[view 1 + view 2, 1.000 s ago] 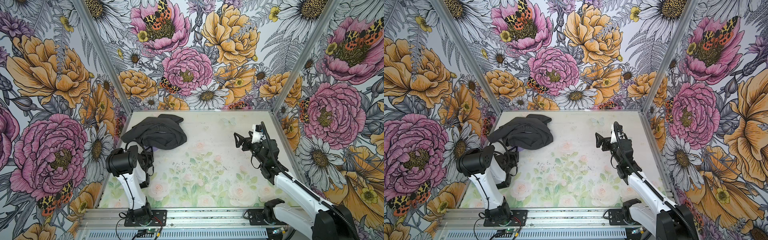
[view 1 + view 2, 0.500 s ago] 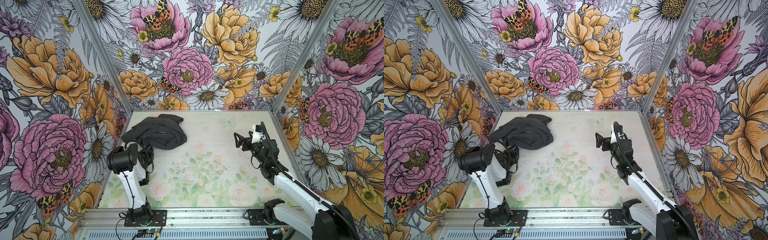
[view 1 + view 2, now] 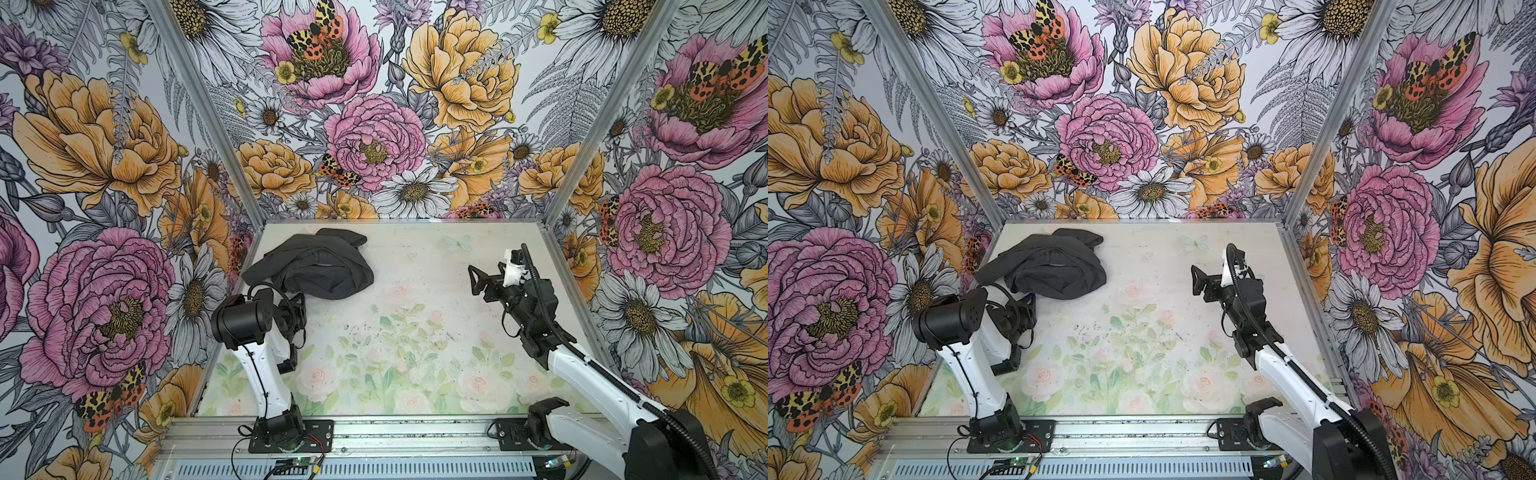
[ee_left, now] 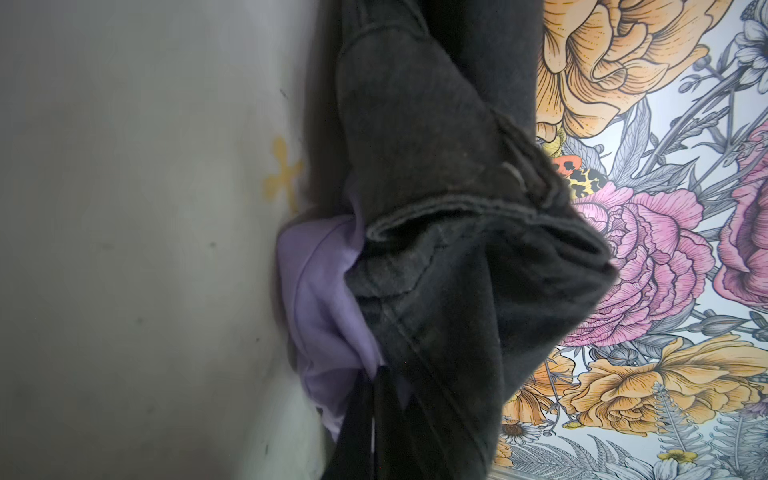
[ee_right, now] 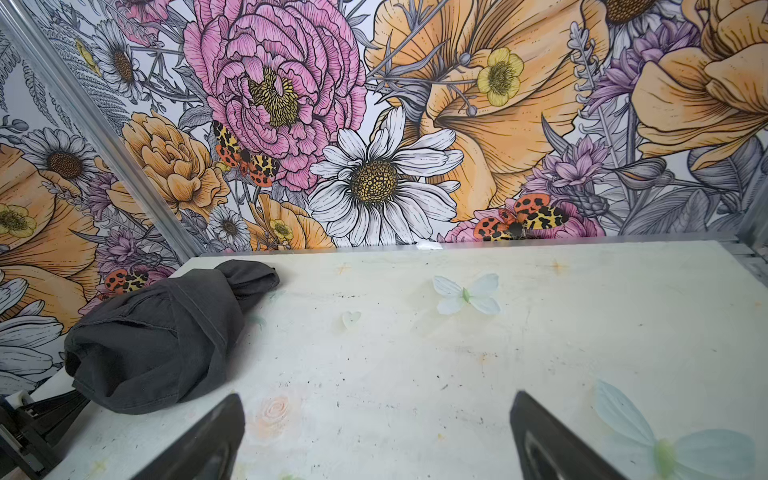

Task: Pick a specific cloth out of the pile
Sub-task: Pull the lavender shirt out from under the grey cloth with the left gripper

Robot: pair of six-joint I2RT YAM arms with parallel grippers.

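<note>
1. Just ahead of your left gripper (image 4: 376,399), the soft lavender T-shirt (image 4: 320,303) peeks from under the heavy black denim garment (image 4: 449,232).
2. Its jaws are together, seemingly pinching lavender fabric; pulling may drag denim along.
3. Your right gripper (image 5: 376,440) idles agape, well apart.

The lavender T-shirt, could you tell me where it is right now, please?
In the left wrist view, the lavender T-shirt peeks out from under the black garment, against the table; both top views hide it.

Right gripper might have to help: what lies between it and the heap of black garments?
Only bare floral-print tabletop separates the open right gripper from the black garments, in both top views.
</note>
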